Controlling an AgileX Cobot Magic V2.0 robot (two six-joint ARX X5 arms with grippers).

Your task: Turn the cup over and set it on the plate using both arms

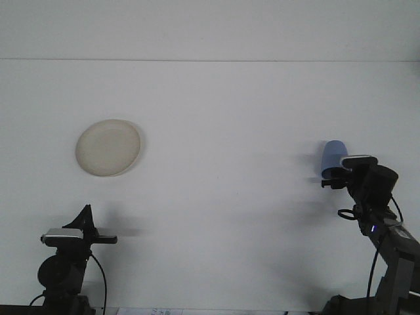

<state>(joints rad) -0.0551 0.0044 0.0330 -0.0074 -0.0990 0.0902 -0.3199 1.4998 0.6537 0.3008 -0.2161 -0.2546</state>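
Note:
The blue cup [333,156] is at the right of the table, seen from the front, with its lower part hidden behind my right gripper [336,176]. That gripper is shut on the cup, which still sits on the table. The round cream plate [108,147] lies flat at the left, with nothing on it. My left gripper [84,215] rests low near the front edge, below the plate and well apart from it. Its fingers meet in a single black point with nothing between them.
The white table [216,131] runs back to a white wall. A wide bare stretch separates the plate from the cup. Cables hang from both arms near the front edge.

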